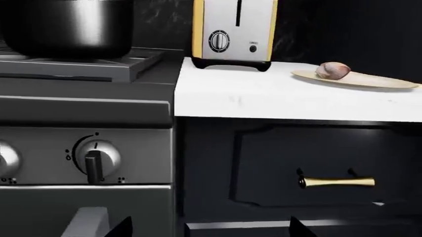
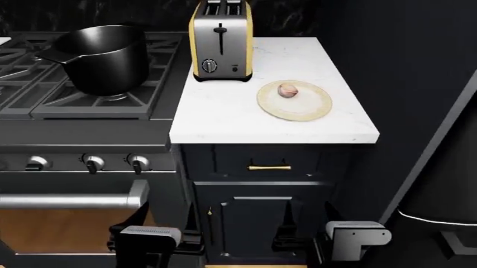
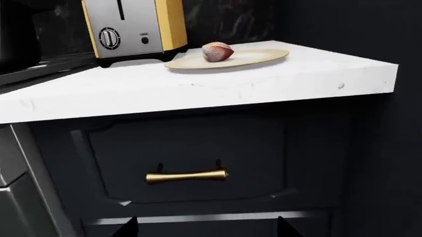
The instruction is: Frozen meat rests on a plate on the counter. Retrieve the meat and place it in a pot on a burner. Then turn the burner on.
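1. Frozen meat (image 2: 287, 90) on the plate (image 2: 294, 100), slightly toward the plate's far side, untouched; plate flat on the white table (image 2: 246, 120), right of centre.
2. Yellow-sided toaster (image 2: 220, 42) upright at the table's back left, near the plate but apart from it.
3. Black pot (image 2: 104, 58) standing on the grate over the burner (image 2: 111, 97), stub handle pointing left; well apart from the meat.
4. Stove knobs (image 2: 93, 163) in a row on the front panel below the cooktop.
5. Left gripper (image 2: 149, 237) low, in front of the oven door; jaws spread, nothing between them.
6. Right gripper (image 2: 358, 234) low, before the dark cabinet with the brass drawer handle (image 2: 270, 167); jaws apart, empty.
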